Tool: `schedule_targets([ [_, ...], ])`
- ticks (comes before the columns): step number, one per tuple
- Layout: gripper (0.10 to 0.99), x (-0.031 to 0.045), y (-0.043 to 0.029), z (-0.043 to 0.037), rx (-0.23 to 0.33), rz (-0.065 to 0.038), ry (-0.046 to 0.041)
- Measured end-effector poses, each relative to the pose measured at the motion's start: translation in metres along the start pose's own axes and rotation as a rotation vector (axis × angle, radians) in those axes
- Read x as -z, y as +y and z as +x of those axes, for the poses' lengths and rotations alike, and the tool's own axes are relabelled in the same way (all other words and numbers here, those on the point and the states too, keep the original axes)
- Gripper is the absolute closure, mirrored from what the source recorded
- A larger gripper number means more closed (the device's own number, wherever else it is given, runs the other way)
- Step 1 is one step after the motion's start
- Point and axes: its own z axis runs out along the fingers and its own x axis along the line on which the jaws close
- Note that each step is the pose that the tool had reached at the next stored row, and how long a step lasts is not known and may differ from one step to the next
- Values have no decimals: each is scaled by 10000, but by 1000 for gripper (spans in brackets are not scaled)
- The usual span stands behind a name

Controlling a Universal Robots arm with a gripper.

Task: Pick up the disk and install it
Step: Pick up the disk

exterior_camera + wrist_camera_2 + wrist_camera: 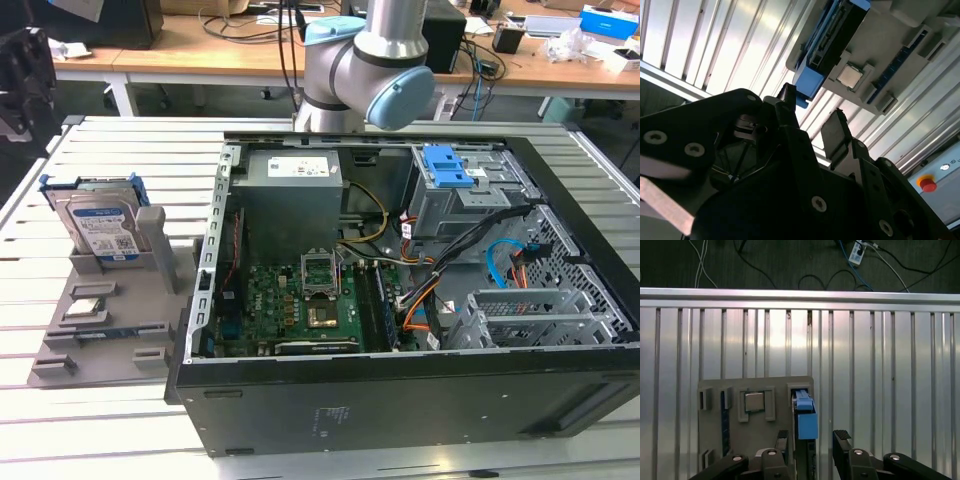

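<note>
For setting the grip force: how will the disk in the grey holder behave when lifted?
The disk looks like a rigid metal slab, so probably stiff and rather heavy for its size. It stands on edge in the grey holder, so it may tip if pushed sideways. Its blue bracket looks plastic, perhaps slippery for the open hand.

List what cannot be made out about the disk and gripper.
Exterior view: the grey holder hides the lower edge of the disk.
Second wrist view: the disk is cut off by the picture's edge.
First wrist view: the disk shows edge-on between fingers of the open gripper; contact cannot be told.
</note>
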Motion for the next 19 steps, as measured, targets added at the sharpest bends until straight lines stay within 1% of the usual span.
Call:
schedule_targets([
  [19,608,-103,-5,3,0,1,-1],
])
